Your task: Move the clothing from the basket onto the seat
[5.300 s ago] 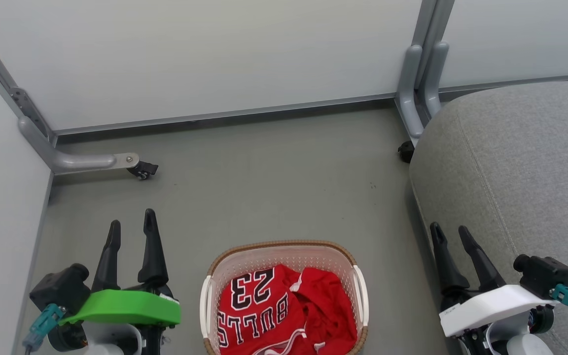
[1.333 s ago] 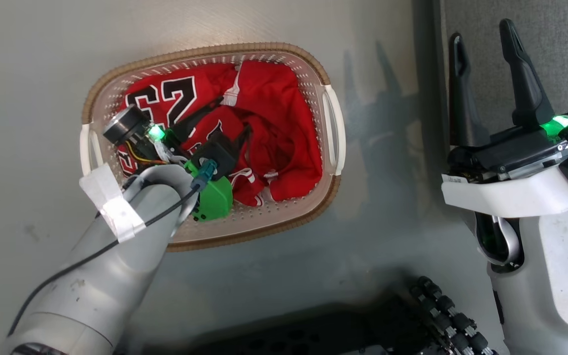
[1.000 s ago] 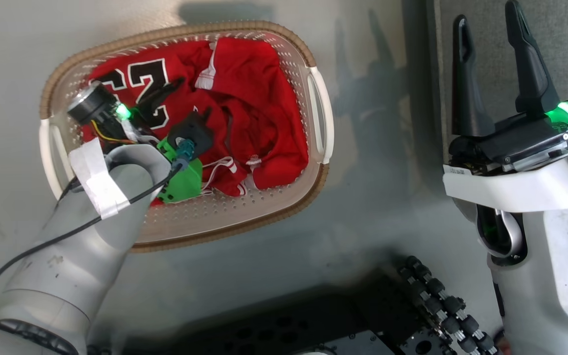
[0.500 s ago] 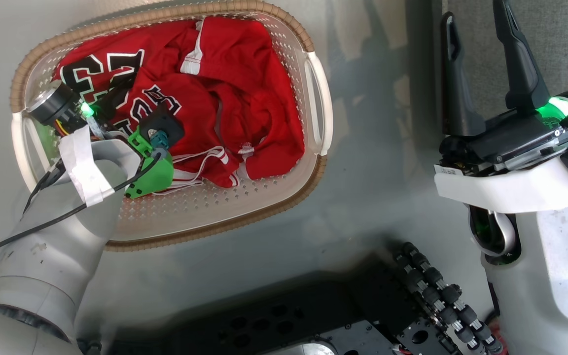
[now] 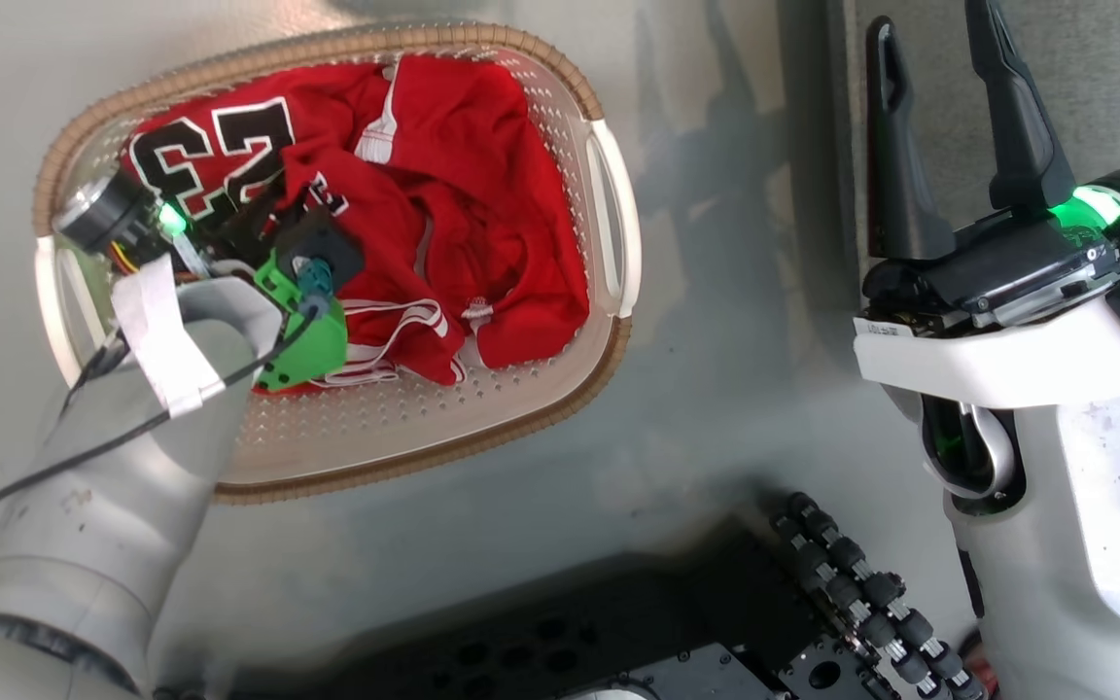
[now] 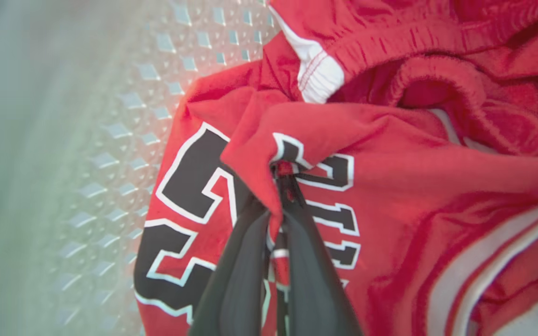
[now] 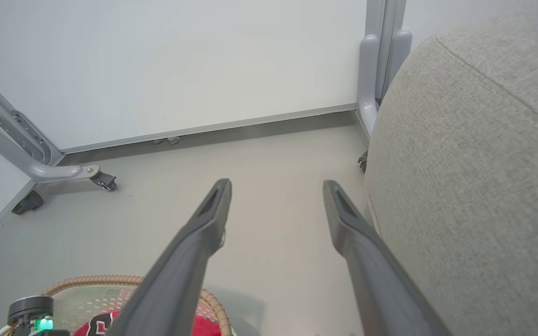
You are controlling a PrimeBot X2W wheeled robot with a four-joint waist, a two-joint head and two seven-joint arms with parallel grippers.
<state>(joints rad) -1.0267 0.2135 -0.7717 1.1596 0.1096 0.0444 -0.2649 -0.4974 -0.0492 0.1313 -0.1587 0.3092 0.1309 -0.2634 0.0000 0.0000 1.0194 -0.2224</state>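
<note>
Jersey point(image 6: 390, 196) fold inside closed left hand point(image 6: 280, 196)

Grey floor point(image 5: 716, 389) carries basket point(image 5: 404, 420); seat point(image 5: 1104, 78) alongside.

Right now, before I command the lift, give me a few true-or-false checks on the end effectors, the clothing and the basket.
1. The left end effector is shut on a fold of the jersey. True.
2. The right end effector holds the plain red garment. False: the right end effector is open and empty, up beside the seat.
3. Both garments are inside the basket. True.
4. The basket stands on the seat. False: it stands on the floor, to the left of the seat.
</note>
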